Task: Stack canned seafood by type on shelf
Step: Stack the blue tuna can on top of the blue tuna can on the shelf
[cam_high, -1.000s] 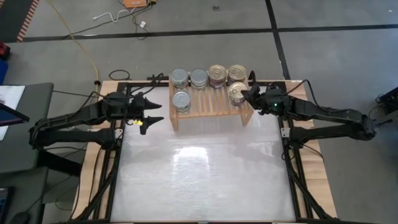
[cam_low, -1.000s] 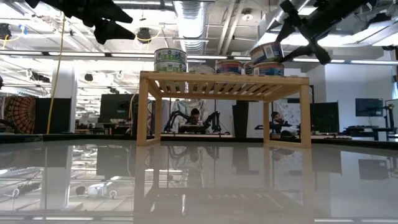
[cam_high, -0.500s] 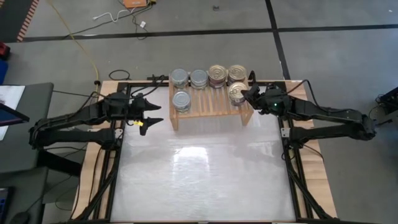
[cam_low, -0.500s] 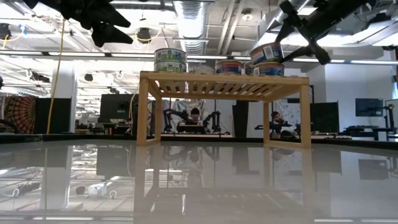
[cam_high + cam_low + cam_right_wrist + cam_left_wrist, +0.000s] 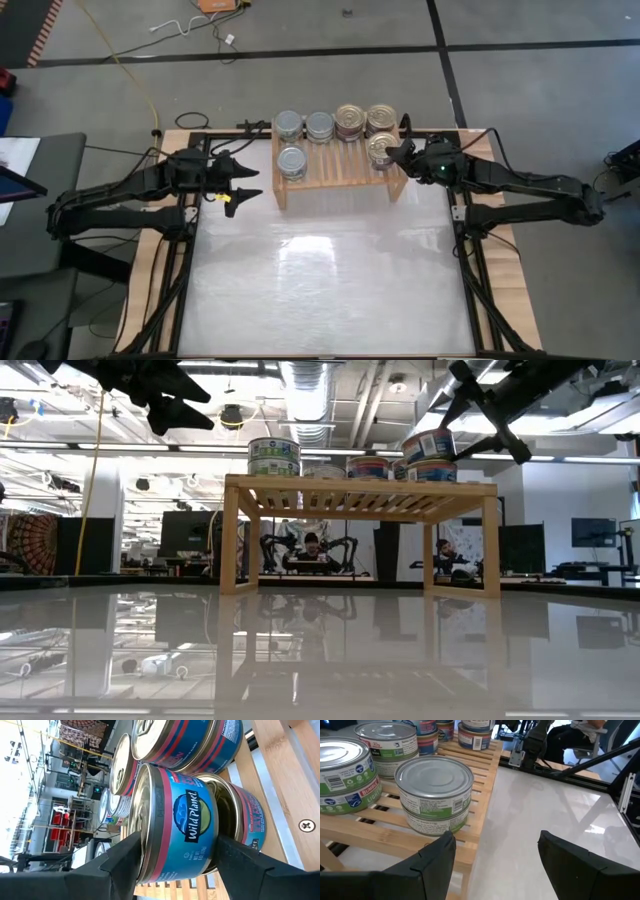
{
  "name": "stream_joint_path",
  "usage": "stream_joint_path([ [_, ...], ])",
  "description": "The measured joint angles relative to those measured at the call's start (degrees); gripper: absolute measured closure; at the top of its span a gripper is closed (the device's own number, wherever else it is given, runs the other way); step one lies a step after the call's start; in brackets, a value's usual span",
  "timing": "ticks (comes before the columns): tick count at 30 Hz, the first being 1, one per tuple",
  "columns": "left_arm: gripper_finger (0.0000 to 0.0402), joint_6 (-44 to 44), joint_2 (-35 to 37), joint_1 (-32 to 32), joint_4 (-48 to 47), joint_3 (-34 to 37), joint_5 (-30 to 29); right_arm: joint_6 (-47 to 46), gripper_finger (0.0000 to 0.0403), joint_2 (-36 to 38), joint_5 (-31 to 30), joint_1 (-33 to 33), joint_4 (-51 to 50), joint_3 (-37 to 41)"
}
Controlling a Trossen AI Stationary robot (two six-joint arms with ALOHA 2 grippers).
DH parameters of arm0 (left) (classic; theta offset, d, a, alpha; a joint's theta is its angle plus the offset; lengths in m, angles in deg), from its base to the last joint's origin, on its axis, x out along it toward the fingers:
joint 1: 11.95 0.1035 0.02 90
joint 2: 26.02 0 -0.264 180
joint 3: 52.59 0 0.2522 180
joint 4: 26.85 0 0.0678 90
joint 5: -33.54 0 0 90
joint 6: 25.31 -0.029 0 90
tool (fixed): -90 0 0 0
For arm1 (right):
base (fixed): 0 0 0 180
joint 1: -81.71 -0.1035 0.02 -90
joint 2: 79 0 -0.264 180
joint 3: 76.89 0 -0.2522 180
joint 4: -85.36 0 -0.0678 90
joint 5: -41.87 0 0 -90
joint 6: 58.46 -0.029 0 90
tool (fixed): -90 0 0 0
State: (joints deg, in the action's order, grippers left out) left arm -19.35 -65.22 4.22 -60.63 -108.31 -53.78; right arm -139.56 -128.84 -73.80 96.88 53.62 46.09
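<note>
place: robotics lab – open industrial hall | evidence: exposed ceiling ducting (image 5: 305, 385) and strip lights, concrete floor (image 5: 520, 80) with dark tape lines, monitors (image 5: 186, 532) and another spider-like robot rig (image 5: 300, 548) behind the table (image 5: 330, 290)

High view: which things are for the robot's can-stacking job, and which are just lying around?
For the job: silver-top tins, gold-lid tins, wooden shelf, right gripper at the blue tin, left gripper waiting open beside the shelf.
Just lying around: yellow cable and white cable on the floor.
</note>
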Motion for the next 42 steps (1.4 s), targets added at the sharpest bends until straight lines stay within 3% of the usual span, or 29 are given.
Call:
stream_joint_path([
  [23,0.013,2.3,0.0,0.0,0.2,0.0,0.0,7.5,0.0137,0.9,0.6,0.2,-3.8,-0.1],
  [36,0.013,3.4,0.0,0.0,0.2,0.0,0.0,7.6,0.0137,0.8,0.7,0.2,-3.4,0.0],
  [42,0.013,3.5,0.0,0.0,0.2,0.0,0.0,1.8,0.0137,0.8,0.8,0.4,-2.8,0.0],
])
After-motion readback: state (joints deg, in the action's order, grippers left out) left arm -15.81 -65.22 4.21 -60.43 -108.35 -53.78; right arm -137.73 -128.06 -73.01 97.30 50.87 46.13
